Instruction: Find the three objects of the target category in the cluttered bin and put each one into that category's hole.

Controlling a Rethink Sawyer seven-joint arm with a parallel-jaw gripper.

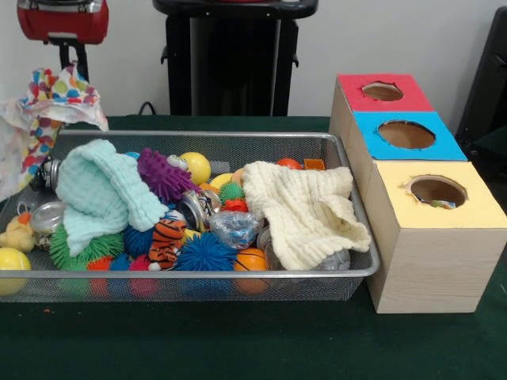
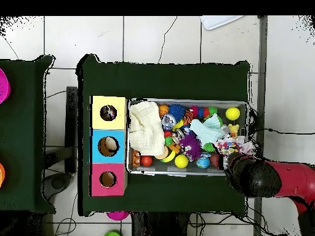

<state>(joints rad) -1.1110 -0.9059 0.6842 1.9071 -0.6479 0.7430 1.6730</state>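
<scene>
The wire-mesh bin [image 1: 238, 274] is full of toys and cloths. My gripper [image 1: 68, 77] hangs over its left end, shut on a thin white fabric piece [image 1: 59, 95] with coloured blotches, held above the rim. More printed fabric [image 1: 14, 150] hangs at the far left; I cannot tell whether it is a separate piece. The overhead view shows the fabric [image 2: 237, 146] beside my arm [image 2: 271, 178]. The yellow-faced hole [image 1: 437, 191] is on the nearest box at the bin's other end. A bit of printed fabric [image 1: 444, 203] shows inside it.
A thick mint-green cloth [image 1: 99, 194] and a thick cream cloth [image 1: 305, 210] lie over balls, spiky toys and cans in the bin. The blue-faced hole [image 1: 405, 134] and the red-faced hole [image 1: 383, 91] are behind the yellow one. A yellow ball [image 1: 12, 265] lies at the bin's left end.
</scene>
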